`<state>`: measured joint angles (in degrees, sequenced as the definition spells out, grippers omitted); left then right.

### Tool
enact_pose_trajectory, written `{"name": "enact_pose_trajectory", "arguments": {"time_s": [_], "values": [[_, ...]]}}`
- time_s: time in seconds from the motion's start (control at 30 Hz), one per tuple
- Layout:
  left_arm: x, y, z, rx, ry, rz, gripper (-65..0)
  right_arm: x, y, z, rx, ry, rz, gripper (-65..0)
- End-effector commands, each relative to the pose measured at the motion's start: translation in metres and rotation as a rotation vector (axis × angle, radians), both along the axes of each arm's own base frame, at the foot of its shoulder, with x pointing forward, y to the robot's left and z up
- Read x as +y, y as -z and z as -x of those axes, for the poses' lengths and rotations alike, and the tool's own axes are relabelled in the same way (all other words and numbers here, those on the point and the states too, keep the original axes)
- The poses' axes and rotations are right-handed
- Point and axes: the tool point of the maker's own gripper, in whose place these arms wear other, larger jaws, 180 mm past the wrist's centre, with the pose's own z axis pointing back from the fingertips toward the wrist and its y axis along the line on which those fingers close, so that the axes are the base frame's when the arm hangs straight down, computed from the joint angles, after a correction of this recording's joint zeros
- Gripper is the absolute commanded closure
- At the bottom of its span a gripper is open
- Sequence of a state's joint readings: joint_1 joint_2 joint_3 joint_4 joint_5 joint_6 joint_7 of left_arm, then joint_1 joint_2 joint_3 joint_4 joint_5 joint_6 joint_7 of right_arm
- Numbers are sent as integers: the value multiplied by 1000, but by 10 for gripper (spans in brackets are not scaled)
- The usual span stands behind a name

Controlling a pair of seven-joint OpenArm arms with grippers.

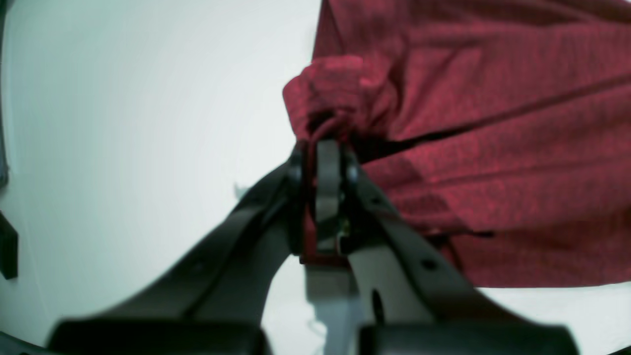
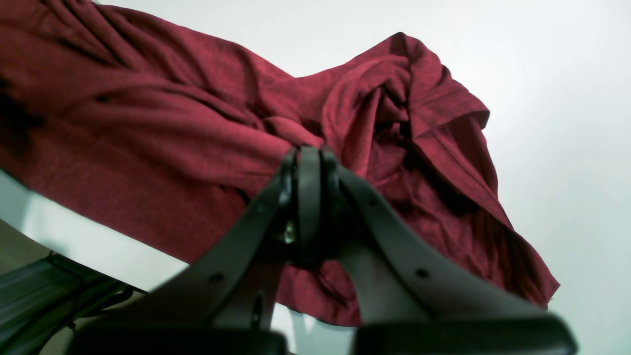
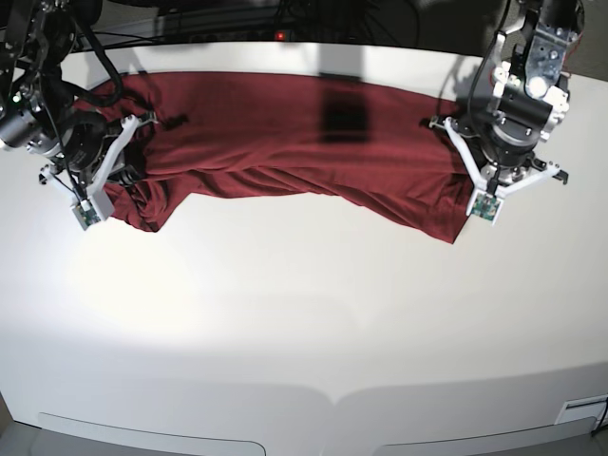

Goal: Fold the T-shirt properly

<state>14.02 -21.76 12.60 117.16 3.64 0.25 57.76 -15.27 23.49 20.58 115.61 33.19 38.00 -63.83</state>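
The T-shirt (image 3: 285, 142) is dark red and lies stretched sideways across the far part of the white table (image 3: 304, 313), wrinkled along its near edge. In the base view my left gripper (image 3: 464, 176) is at the shirt's right end. The left wrist view shows that gripper (image 1: 323, 148) shut on a bunched fold of the T-shirt (image 1: 493, 148). My right gripper (image 3: 128, 176) is at the crumpled left end. In the right wrist view it (image 2: 308, 153) is shut on the T-shirt (image 2: 148, 138), with twisted folds piled just beyond its tips.
Black cables (image 3: 237, 28) and dark equipment run along the table's far edge behind the shirt. A dark shadow (image 3: 342, 114) falls on the middle of the shirt. The table's front edge (image 3: 332, 404) is near the bottom of the base view.
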Motion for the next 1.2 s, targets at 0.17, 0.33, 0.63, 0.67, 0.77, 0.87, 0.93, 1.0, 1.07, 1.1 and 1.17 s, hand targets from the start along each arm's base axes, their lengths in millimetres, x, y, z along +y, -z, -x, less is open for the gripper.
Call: {"name": "enact_pose_trajectory", "arguments": {"time_s": [0.17,0.33,0.63,0.67,0.77,0.87,0.93,1.0,1.07,1.1,1.17], "values": [[-4,-3,3,-19,-2,28,0,4,-12,-7,-50,-33,-10,0],[-36,3,12,-58,9,165,0,-3,-15,-7,-55,-15,1,0],[-43,46,8,29,-21,181,0,-40,-27,-5,-70,79,54,0],[-39,58,11,58,-30,160,0,-41,-28,-4,-73,84,43,0],[-23,90,22,141,-50,91,0,-36,-32,-3,-79,80,-5,0],[-12,107,31,189,-59,35,0,-38,-28,1,-49,81,6,0],[-11,110,33,202,-64,31,0,-37,-25,5,-27,78,4,0],[-11,110,33,200,-65,32,0,-36,-23,9,-7,70,-2,0],[-10,108,30,198,-70,30,0,-36,-19,15,24,68,4,0],[-8,108,29,200,-86,26,0,-37,-17,18,38,68,7,-33],[-5,105,24,186,-108,24,0,-40,-9,30,87,68,25,-81]]}}
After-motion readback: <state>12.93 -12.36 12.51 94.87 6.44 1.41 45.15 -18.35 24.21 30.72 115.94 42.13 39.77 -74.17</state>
